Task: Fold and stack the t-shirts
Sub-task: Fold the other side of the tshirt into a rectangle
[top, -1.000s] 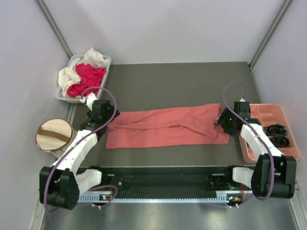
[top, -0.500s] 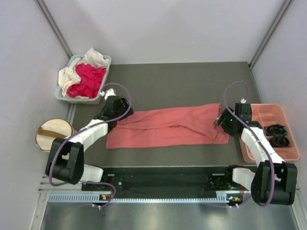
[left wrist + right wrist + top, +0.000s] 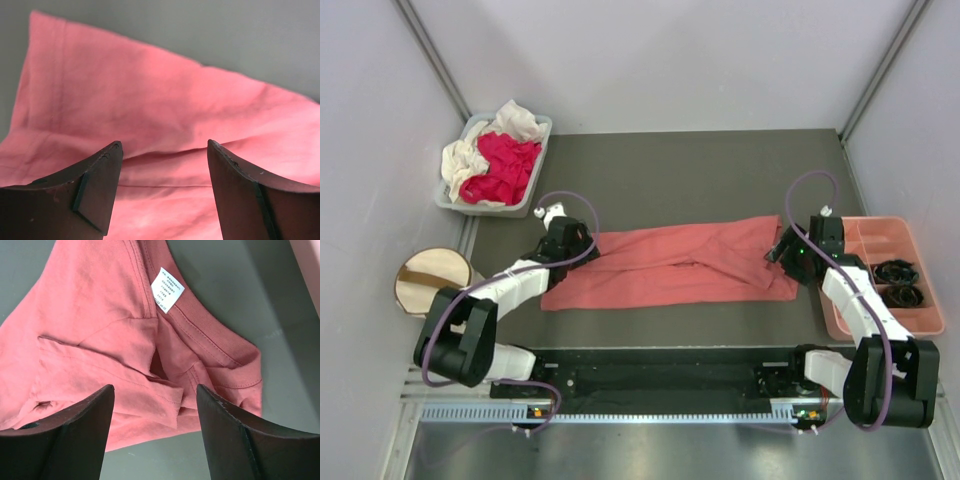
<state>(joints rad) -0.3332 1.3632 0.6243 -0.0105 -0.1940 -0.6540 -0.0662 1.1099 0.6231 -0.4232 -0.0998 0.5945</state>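
Wears white shells over black joints on the left arm (image 3: 515, 285) and right arm (image 3: 850, 296). Trails a looping purple cable (image 3: 568, 194) from each wrist. Ends in dark, wedge-shaped fingers (image 3: 95, 187).

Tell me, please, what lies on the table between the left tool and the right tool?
The salmon-pink t-shirt, lying as a long band, spans the stretch from the left tool to the right tool; the top external view shows this.

The white neck label (image 3: 167, 290) on the salmon-pink shirt (image 3: 90, 340) bears small print too fine to read.
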